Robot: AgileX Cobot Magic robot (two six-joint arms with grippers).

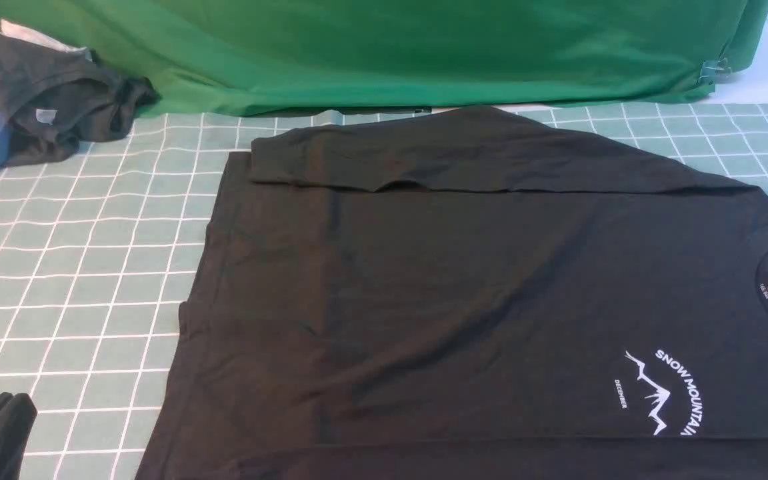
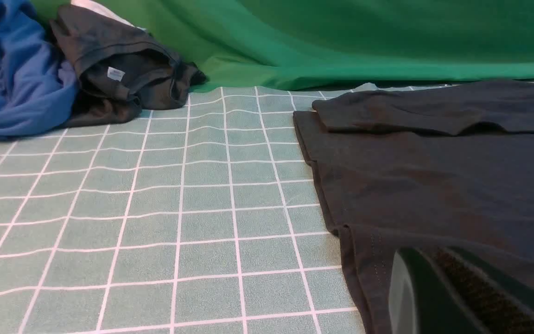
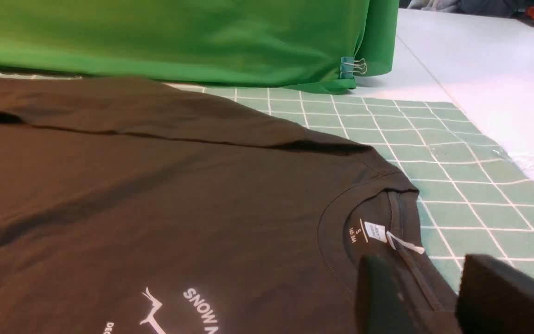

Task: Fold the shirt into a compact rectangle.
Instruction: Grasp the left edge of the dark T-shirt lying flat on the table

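Front view showed shirt (image 1: 464,300) with far sleeve (image 1: 477,157) folded; left gripper (image 1: 7,408) closed, right gripper (image 3: 424,283) half-open over collar (image 3: 341,218); near-edge fold likely next.

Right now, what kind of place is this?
Probably a robot test bench for folding clothes: a green backdrop cloth held by a clip, a grid-marked mat, and a black shirt spread flat.
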